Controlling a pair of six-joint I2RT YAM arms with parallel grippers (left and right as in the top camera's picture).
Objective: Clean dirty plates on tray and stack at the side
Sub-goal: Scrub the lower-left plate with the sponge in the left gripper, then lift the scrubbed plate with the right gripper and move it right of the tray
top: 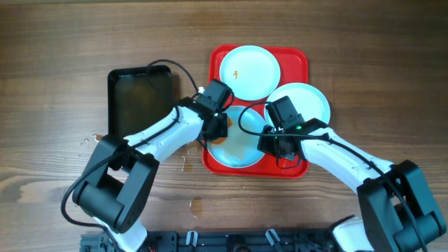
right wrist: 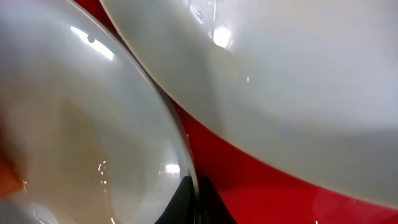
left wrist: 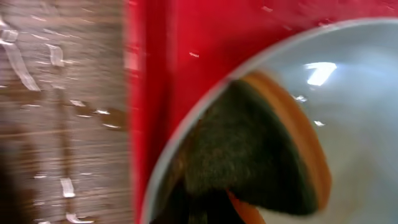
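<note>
Three pale plates lie on the red tray (top: 299,57). The far plate (top: 248,72) has a small orange smear. The right plate (top: 299,103) overlaps the tray's right rim. The front plate (top: 238,148) is partly hidden by both grippers. My left gripper (top: 218,130) is shut on a green and orange sponge (left wrist: 249,149), which is pressed on the front plate (left wrist: 354,124) near its left rim. My right gripper (top: 277,145) is shut on the front plate's right rim (right wrist: 186,162); its dark fingers (right wrist: 196,202) straddle the edge. The right plate (right wrist: 298,81) lies close above it.
A smaller black tray (top: 140,98) sits left of the red tray. Water drops lie on the wooden table (top: 196,205) in front of and left of the tray, and show in the left wrist view (left wrist: 62,112). Cables loop over the tray's left part.
</note>
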